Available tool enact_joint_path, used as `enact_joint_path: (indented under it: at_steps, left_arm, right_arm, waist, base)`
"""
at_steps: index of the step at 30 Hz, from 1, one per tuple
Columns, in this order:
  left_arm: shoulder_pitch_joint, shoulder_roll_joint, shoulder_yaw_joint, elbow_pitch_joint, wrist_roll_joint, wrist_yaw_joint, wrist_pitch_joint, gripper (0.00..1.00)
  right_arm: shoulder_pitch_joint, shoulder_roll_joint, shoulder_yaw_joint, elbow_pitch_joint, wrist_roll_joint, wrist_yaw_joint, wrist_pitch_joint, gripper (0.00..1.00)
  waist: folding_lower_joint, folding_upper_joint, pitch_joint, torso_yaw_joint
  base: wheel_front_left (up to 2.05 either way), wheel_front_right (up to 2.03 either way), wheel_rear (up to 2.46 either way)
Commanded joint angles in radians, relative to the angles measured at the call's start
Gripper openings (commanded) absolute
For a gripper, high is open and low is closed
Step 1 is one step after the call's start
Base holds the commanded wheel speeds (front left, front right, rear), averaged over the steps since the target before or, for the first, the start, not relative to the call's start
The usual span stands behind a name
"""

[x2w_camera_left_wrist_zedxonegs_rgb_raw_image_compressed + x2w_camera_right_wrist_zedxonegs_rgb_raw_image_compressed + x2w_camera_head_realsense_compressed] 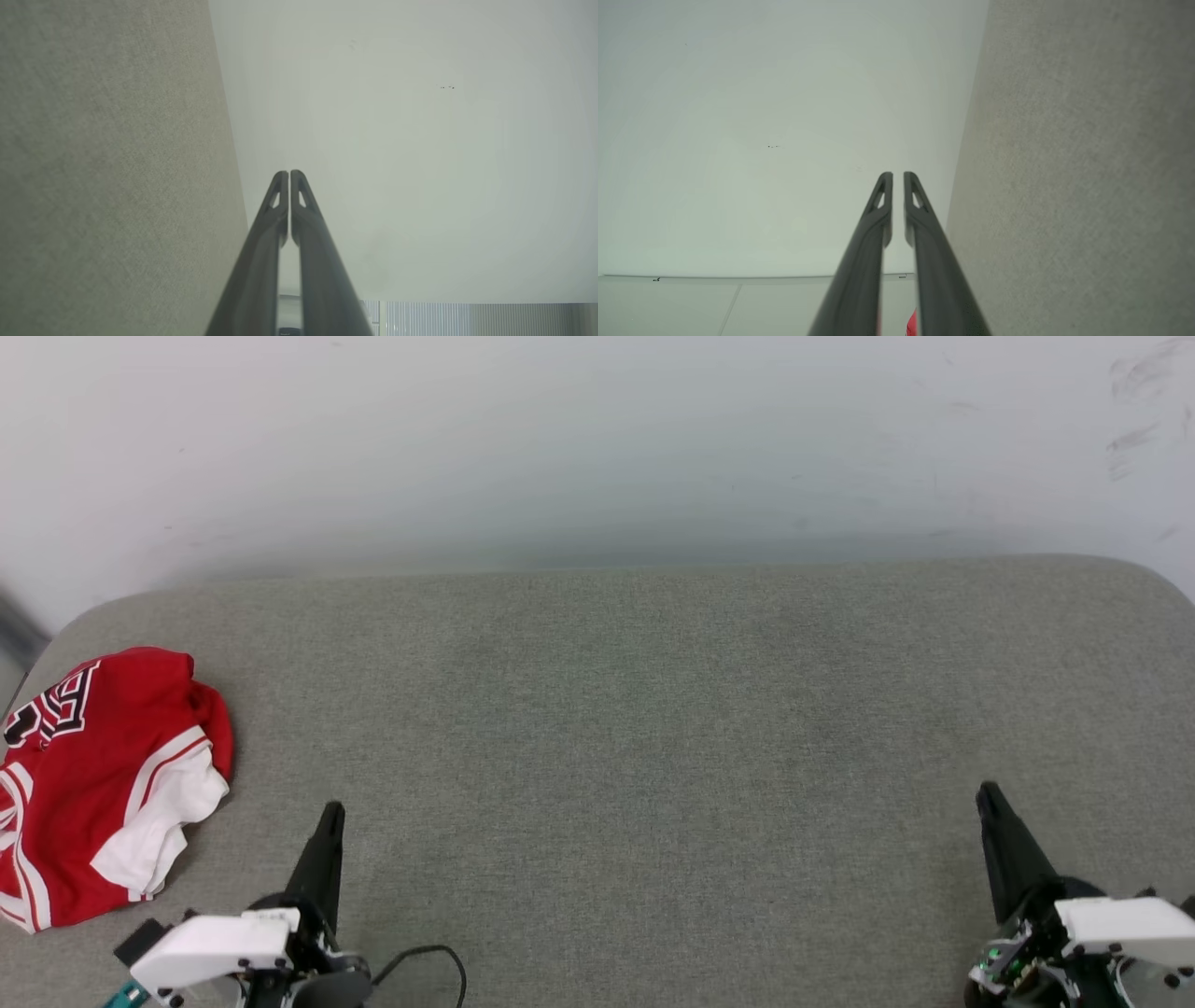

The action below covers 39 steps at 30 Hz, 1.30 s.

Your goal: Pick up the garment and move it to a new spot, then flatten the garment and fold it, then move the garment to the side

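While garment (103,775) lies crumpled on grey cushion (653,756) — left hand (333,810) closed, empty.

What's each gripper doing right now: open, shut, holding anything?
Left gripper: shut, fingers together, holding nothing.
Right gripper: open by a narrow gap, holding nothing.
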Motion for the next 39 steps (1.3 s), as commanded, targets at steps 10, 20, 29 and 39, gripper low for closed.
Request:
enact_joint_path:
  at_steps: [10, 20, 29, 39]
  left_arm:
    - [0.031, -0.001, -0.003, -0.019, 0.02, 0.0, -0.043, 1.0]
    - [0.055, 0.0, 0.023, -0.033, 0.071, 0.0, -0.089, 1.0]
    - [0.053, 0.0, 0.105, -0.045, 0.206, -0.001, -0.127, 1.0]
    - [0.051, 0.0, 0.16, -0.125, 0.408, 0.0, -0.165, 1.0]
  right_arm:
    - [0.023, 0.001, 0.026, -0.005, -0.043, 0.0, -0.043, 1.0]
    - [0.029, 0.001, 0.041, -0.013, -0.165, 0.0, -0.089, 1.0]
    - [0.026, 0.001, 0.034, -0.032, -0.366, 0.0, -0.127, 1.0]
    - [0.022, 0.001, 0.027, -0.139, -0.65, 0.0, -0.165, 1.0]
  waist:
    - [0.0, 0.0, 0.001, -0.002]
    - [0.0, 0.0, 0.002, -0.003]
    - [0.0, 0.0, 0.003, -0.004]
    - [0.0, 0.0, 0.008, -0.002]
  base:
    - [0.0, 0.0, 0.0]
    - [0.0, 0.0, 0.0]
    - [0.0, 0.0, 0.0]
    - [0.0, 0.0, 0.0]
